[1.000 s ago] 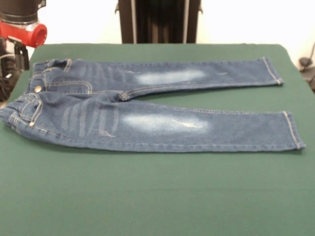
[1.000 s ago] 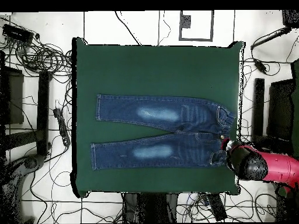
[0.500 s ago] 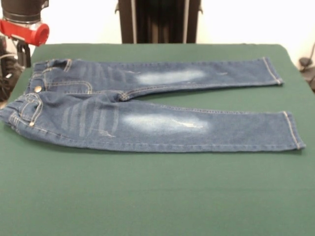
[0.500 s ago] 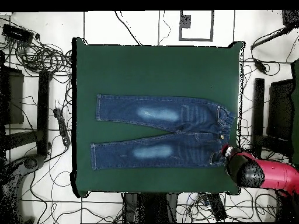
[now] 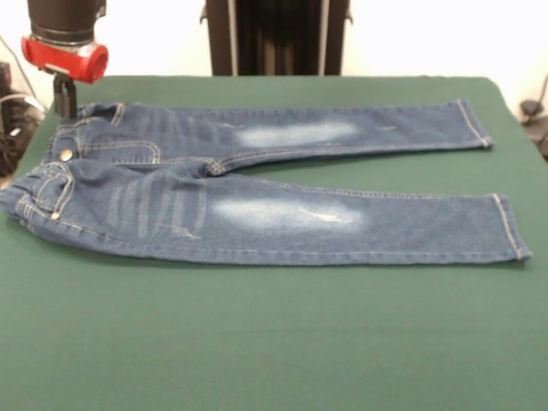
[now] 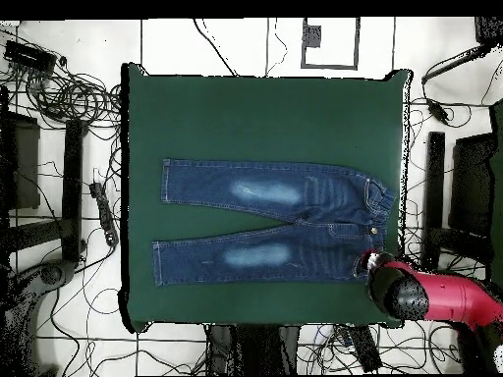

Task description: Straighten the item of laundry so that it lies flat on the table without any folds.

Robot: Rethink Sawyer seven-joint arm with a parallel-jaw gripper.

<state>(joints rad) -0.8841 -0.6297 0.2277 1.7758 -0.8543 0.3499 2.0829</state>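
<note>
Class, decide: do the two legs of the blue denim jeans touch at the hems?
Apart. In the overhead view, green table shows between the hems of the jeans.

- I see the small blue denim jeans (image 5: 257, 184) spread flat on the table, both legs straight and slightly apart, waistband at the left of my front view, whitish thigh patches facing up.
- The table (image 5: 274, 342) has a plain dark green top, slightly wider than the jeans are long.

The arm (image 6: 432, 297) is further in over the table (image 6: 265, 108) than a second ago, its gripper (image 5: 65, 96) now at the waistband corner of the jeans (image 5: 257, 184) instead of off their end.
</note>
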